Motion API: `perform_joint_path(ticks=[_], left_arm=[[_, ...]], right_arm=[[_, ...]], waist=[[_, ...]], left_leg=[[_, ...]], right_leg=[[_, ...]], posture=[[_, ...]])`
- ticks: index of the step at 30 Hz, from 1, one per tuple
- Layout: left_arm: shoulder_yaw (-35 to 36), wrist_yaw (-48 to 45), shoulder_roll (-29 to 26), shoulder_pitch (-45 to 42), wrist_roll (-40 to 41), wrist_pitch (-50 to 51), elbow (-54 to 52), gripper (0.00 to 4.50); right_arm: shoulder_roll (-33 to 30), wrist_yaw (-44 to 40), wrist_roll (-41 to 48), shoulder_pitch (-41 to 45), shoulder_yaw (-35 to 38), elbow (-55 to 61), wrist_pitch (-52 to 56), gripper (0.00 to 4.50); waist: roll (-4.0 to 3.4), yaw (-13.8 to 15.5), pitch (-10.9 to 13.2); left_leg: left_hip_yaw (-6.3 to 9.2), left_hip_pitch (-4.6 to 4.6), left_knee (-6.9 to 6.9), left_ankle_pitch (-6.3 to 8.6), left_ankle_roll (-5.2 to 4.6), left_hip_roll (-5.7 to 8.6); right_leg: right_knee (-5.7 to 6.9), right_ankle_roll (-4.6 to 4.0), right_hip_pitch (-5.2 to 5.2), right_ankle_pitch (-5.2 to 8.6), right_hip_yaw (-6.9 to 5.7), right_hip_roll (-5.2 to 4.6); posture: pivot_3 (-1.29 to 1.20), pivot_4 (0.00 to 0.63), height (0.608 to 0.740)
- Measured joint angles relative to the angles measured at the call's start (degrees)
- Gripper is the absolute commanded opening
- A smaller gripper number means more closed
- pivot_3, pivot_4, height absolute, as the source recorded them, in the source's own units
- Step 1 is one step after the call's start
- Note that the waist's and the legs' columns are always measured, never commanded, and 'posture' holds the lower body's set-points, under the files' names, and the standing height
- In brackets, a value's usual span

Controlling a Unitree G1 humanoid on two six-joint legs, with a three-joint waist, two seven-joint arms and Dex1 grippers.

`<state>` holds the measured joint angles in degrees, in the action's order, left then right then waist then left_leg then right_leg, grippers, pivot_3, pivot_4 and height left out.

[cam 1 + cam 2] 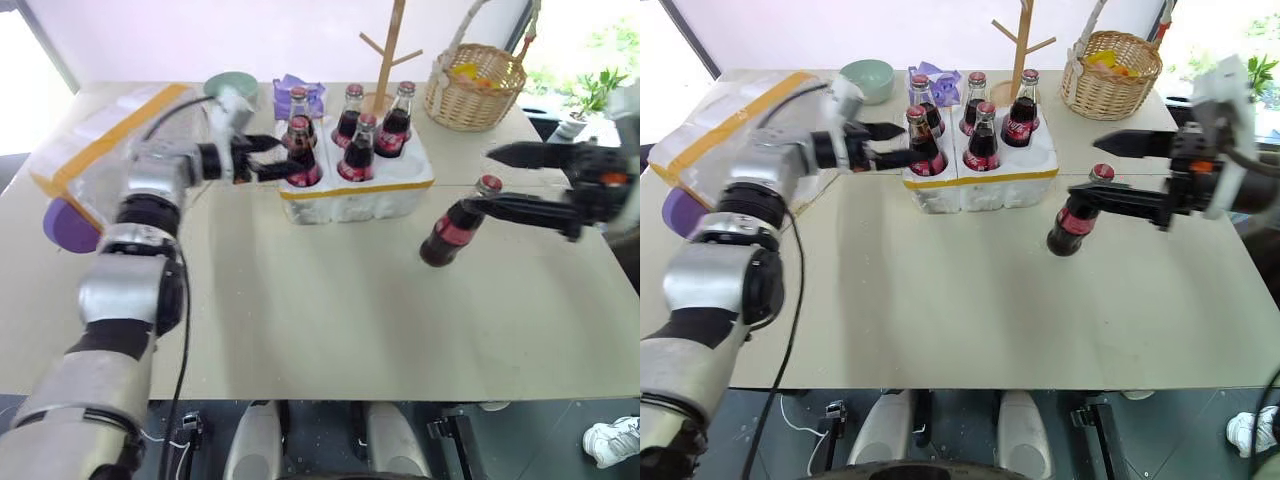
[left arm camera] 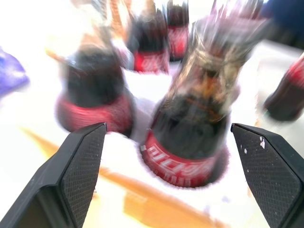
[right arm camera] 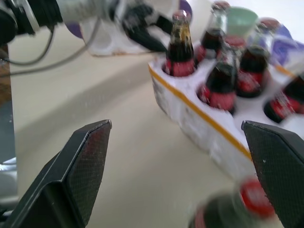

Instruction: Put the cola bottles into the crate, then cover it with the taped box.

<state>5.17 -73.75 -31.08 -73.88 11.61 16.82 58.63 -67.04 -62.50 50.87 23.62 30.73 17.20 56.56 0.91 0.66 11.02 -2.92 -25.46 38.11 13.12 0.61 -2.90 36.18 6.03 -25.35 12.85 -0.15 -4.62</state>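
Looking down, we see our left gripper (image 1: 272,157) spread around a front-corner cola bottle (image 1: 301,150) seated in the crate (image 1: 355,190), where five bottles stand. Our right gripper (image 1: 1118,175) gapes wide beside the sixth bottle (image 1: 1077,215), upright on the table (image 1: 320,300). Left lies the taped box (image 1: 95,145).

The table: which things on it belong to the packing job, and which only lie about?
Job: six red-capped glass cola bottles, low white styrofoam crate, large yellow-taped styrofoam box.
Lying about: wicker basket, wooden branch stand, green bowl, purple wrapper.
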Motion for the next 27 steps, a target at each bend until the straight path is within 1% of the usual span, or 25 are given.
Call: perform_joint_path(ticks=[3,5,7,9,11,13,15,18,22,27], left_arm=[[1.47,-7.34,-5.42,-0.35,6.48,11.57,-11.84,4.36],[2.06,-12.12,-10.26,1.63,11.29,19.98,-22.64,4.36],[2.03,-14.41,-12.67,4.51,13.84,24.48,-29.54,4.36],[-0.18,-16.84,-15.76,11.48,15.88,27.98,-38.96,4.36],[-2.29,-17.55,-16.21,16.67,16.63,29.41,-44.33,4.36],[-4.11,-16.83,-15.68,20.27,17.44,29.9,-48.73,4.36],[-4.4,-14.79,-14.07,20.52,17.98,30.06,-50.76,4.36],[-4.55,-11.69,-11.89,21.03,18.34,29.4,-52.57,4.36],[-7.27,-8.95,-8.39,23.32,17.86,27.12,-53.66,4.36],[-8.16,-7.07,-8.19,23.66,17.86,26.43,-54.42,4.36]], right_arm=[[0.8,0.31,1.7,-8.5,8.75,4.37,4.43,4.5],[3.44,2.59,2.39,-14.23,14.26,7.08,7.29,4.5],[5.96,4.63,2.32,-17.39,16.59,8.42,8.09,4.5],[10.89,8.72,1.11,-21.14,17.52,11.27,6.6,4.5],[15.0,12.75,-1.09,-23.03,15.97,11.9,4.75,4.5],[19.63,17.64,-4.07,-23.06,12.97,12.35,0.9,4.5],[22.42,21.22,-5.15,-22.39,10.06,12.05,-0.45,4.5],[25.67,24.48,-6.46,-20.61,6.2,10.17,-3.29,4.5],[28.45,26.32,-9.2,-18.22,-0.62,6.39,-7.37,4.5],[28.68,26.31,-10.82,-17.78,-4.18,3.51,-10.9,4.5]], waist=[[0.01,-0.03,-0.01],[-0.05,-0.1,-0.07],[-0.11,-0.11,-0.11],[-0.06,-0.21,-0.15],[-0.05,-0.29,-0.14],[-0.02,-0.31,-0.12],[-0.01,-0.17,-0.12],[-0.01,-0.13,-0.13],[-0.03,-0.21,-0.13],[-0.02,-0.23,-0.12]], left_leg=[[0.0,0.07,0.05,0.0,0.0,0.0],[0.0,0.21,0.07,0.0,0.01,0.0],[0.0,0.5,0.06,0.0,0.01,0.0],[0.01,1.03,-0.06,0.03,0.02,-0.01],[0.01,1.05,-0.05,0.02,0.05,-0.01],[0.0,1.02,0.05,0.01,0.05,0.0],[-0.01,0.98,0.09,0.01,0.04,0.01],[-0.02,1.0,0.04,0.02,0.02,0.02],[-0.02,1.0,0.02,0.01,0.01,0.02],[-0.02,0.98,0.0,0.02,0.0,0.02]], right_leg=[[0.01,0.01,0.09,0.0,0.0,-0.01],[-0.01,0.01,0.27,0.01,0.0,-0.02],[-0.01,0.0,0.55,0.02,0.01,-0.04],[-0.06,-0.18,0.99,0.17,0.01,-0.03],[-0.1,-0.23,1.01,0.21,0.02,-0.03],[-0.1,-0.25,1.02,0.21,0.06,-0.03],[-0.1,-0.25,1.01,0.21,0.09,-0.04],[-0.1,-0.2,1.01,0.22,0.11,-0.02],[-0.07,-0.19,0.98,0.21,0.12,0.0],[-0.08,-0.17,0.95,0.22,0.11,0.0]], posture=[[0.0,0.15,0.74],[0.0,0.15,0.74],[0.0,0.15,0.74],[0.0,0.15,0.74],[0.0,0.15,0.74],[0.0,0.15,0.74],[0.0,0.15,0.74],[0.0,0.15,0.74],[0.0,0.15,0.74],[0.0,0.15,0.74]])
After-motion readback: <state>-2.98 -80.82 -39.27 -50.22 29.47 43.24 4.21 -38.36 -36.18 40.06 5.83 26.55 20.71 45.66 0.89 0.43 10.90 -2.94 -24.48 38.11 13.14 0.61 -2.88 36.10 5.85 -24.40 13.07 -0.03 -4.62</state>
